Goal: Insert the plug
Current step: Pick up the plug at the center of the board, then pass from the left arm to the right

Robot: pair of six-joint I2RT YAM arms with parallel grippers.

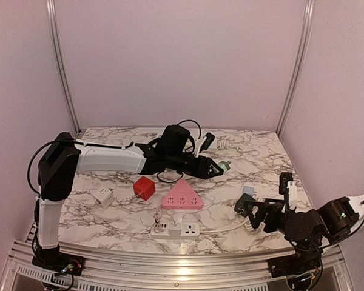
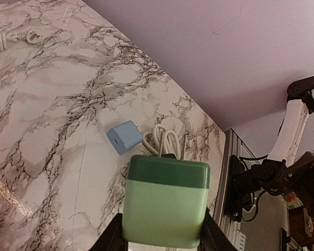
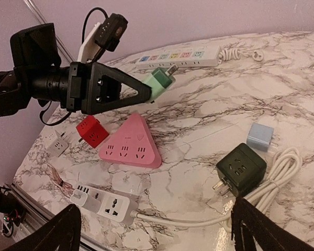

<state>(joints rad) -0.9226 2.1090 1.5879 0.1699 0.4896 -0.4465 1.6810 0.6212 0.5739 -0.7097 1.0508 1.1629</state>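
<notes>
My left gripper (image 1: pixel 217 168) is shut on a green plug adapter (image 2: pixel 166 201), held above the marble table; it also shows in the right wrist view (image 3: pixel 159 82) with its metal prongs pointing right. A pink triangular socket block (image 1: pixel 182 196) lies below and left of it. A white power strip (image 1: pixel 176 229) with a small white plug in it lies near the front edge. My right gripper (image 3: pixel 157 230) is open and empty, raised at the front right, next to a dark green cube socket (image 3: pixel 240 168) and a coiled white cable (image 3: pixel 272 178).
A red cube socket (image 1: pixel 144 188), a white cube adapter (image 1: pixel 102 196), a light blue charger (image 3: pixel 260 137) and a long white power strip with coloured sockets (image 3: pixel 178 55) at the back lie on the table. The metal rail runs along the front edge.
</notes>
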